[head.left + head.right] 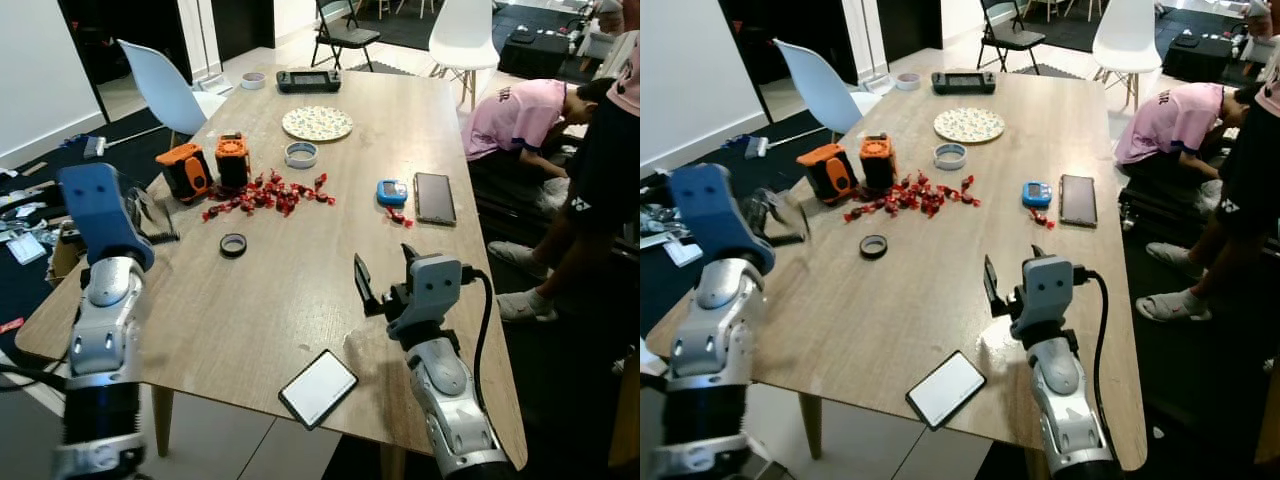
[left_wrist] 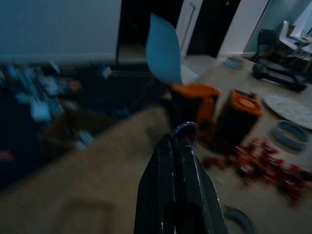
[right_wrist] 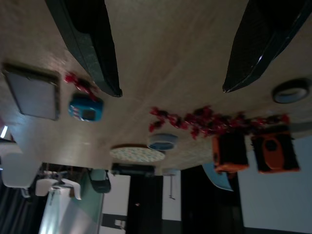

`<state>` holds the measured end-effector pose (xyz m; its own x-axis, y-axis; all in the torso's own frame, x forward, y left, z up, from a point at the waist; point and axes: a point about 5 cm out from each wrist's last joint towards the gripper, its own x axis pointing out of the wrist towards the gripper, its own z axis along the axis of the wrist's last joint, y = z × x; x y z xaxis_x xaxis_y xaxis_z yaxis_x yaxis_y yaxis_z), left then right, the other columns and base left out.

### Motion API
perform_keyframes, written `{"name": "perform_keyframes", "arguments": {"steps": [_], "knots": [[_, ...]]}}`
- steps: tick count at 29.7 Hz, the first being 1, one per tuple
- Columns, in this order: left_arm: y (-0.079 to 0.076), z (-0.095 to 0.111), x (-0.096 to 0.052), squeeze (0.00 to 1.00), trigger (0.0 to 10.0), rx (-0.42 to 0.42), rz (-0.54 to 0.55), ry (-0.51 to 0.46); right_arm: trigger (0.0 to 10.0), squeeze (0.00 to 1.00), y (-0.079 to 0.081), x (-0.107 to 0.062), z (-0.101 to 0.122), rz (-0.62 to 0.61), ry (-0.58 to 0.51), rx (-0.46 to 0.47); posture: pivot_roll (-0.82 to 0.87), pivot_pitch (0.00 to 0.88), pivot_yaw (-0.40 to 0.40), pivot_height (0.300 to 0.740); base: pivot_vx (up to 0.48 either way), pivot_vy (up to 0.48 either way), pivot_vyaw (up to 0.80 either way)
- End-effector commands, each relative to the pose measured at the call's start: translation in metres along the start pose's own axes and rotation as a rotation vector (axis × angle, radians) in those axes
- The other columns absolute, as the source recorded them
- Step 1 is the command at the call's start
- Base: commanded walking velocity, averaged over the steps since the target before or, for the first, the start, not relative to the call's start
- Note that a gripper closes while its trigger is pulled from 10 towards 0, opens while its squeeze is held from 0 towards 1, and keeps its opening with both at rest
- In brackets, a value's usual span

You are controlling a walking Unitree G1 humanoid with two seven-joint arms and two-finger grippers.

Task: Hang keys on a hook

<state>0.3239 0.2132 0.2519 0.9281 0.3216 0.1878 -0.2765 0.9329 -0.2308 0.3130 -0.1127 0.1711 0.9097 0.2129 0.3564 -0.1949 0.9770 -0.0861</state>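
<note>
Left gripper (image 2: pixel 181 141) pinching key ring (image 2: pixel 184 128)

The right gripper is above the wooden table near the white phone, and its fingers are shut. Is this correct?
Not quite. The right gripper is above the wooden table near the white phone, but its fingers are open: the right wrist view shows them set wide apart with bare tabletop between them. The rest is right.

table (image 1: pixel 300 300) wood-brown | boxes (image 1: pixel 205 165) orange-black | candies (image 1: pixel 268 194) red | plate (image 1: pixel 317 123) speckled cream
</note>
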Motion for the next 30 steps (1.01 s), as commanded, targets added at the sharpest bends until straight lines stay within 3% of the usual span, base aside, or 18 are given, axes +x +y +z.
{"name": "perform_keyframes", "arguments": {"steps": [1, 2, 3, 10, 23, 25, 26, 30], "knots": [[0.0, -0.003, -0.007, 0.0, 10.0, -0.067, 0.017, 0.054, 10.0, 0.0, 0.002, -0.001, -0.002, 0.007, 0.006, 0.015, 0.16, 0.168, -0.019, 0.74, 0.0, 0.0, 0.0], [0.0, -0.002, -0.012, 0.0, 10.0, 0.028, 0.03, 0.056, 10.0, 0.0, 0.003, -0.001, -0.003, 0.017, 0.009, 0.018, 0.17, 0.165, -0.024, 0.74, 0.0, 0.0, 0.0], [0.0, -0.002, -0.013, 0.0, 10.0, 0.044, 0.034, 0.054, 10.0, 0.0, 0.004, -0.001, -0.003, 0.02, 0.01, 0.019, 0.17, 0.165, -0.024, 0.74, 0.0, 0.0, 0.0], [0.014, -0.004, -0.016, 0.0, 10.0, 0.112, 0.107, 0.076, 10.0, 0.0, 0.006, 0.003, 0.0, 0.033, -0.004, 0.023, 0.18, 0.153, -0.037, 0.74, 0.0, 0.0, 0.0], [0.014, 0.003, -0.024, 0.0, 10.0, 0.183, 0.132, 0.056, 10.0, 0.0, 0.008, 0.009, 0.003, 0.039, -0.022, 0.033, 0.19, 0.139, -0.045, 0.74, 0.0, 0.0, 0.0], [0.013, 0.002, -0.023, 0.0, 10.0, 0.215, 0.115, 0.043, 10.0, 0.0, 0.008, 0.01, 0.004, 0.038, -0.025, 0.036, 0.19, 0.138, -0.046, 0.74, 0.0, 0.0, 0.0], [0.012, 0.003, -0.022, 0.0, 10.0, 0.279, 0.098, 0.015, 10.0, 0.0, 0.008, 0.01, 0.004, 0.038, -0.027, 0.038, 0.18, 0.136, -0.047, 0.74, 0.0, 0.0, 0.0], [0.008, 0.004, -0.022, 0.0, 10.0, 0.344, 0.036, -0.05, 10.0, 0.0, 0.008, 0.01, 0.003, 0.04, -0.025, 0.046, 0.18, 0.131, -0.045, 0.74, 0.0, 0.0, 0.0]]}}
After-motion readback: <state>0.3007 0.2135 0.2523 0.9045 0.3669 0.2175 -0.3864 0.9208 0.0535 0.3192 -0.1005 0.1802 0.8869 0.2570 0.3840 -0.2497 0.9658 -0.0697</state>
